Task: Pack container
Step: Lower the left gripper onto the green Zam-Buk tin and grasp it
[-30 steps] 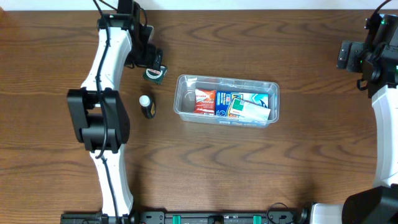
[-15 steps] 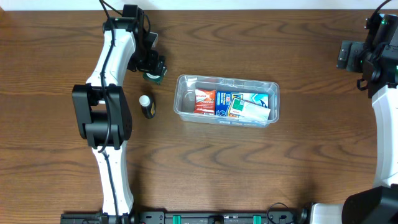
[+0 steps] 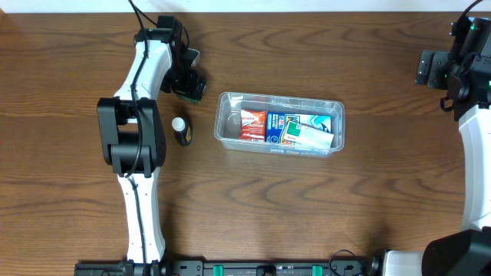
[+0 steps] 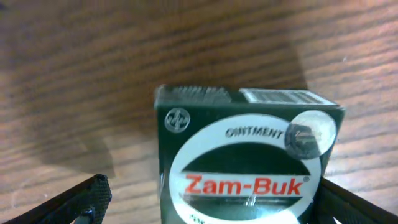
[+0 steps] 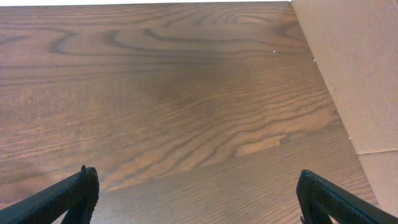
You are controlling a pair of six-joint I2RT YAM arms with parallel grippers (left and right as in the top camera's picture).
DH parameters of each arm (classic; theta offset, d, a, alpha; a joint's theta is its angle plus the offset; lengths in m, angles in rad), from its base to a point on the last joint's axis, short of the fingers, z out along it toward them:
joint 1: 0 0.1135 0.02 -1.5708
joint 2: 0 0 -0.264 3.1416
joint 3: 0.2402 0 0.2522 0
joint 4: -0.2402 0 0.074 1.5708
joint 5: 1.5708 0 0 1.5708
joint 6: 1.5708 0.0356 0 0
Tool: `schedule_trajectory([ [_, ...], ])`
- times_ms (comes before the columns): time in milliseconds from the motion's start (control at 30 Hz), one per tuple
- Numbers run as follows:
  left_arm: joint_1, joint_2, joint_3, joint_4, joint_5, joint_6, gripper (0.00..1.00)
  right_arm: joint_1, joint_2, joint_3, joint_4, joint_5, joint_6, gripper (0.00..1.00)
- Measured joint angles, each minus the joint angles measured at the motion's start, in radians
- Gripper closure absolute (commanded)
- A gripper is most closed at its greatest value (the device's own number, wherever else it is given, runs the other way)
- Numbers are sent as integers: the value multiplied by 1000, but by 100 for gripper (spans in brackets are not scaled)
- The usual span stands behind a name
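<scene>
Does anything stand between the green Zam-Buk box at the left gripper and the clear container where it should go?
Nothing visible does. The table between the Zam-Buk box and the container is bare. The small white-capped bottle stands aside of that line, nearer the robot's base, and the container's left end looks free.

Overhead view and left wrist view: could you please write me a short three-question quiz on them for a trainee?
1. True or false: the dark green cardboard Zam-Buk ointment box already lies inside the clear plastic rectangular container.
2. The small dark bottle with a white cap stands: A) inside the container; B) on the brown wooden table, outside the container; C) on top of the ointment box.
3. Which hand hangs over the ointment box?
Key: 1 false; 2 B; 3 the left hand.
</scene>
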Motion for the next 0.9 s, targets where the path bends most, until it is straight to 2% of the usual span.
schedule_trajectory([
  [400,-24,0,0,39,-3,48,0,0,0,0,0,0,0,1],
  [900,-55,0,0,27,-10,-16,18,0,0,0,0,0,0,1],
])
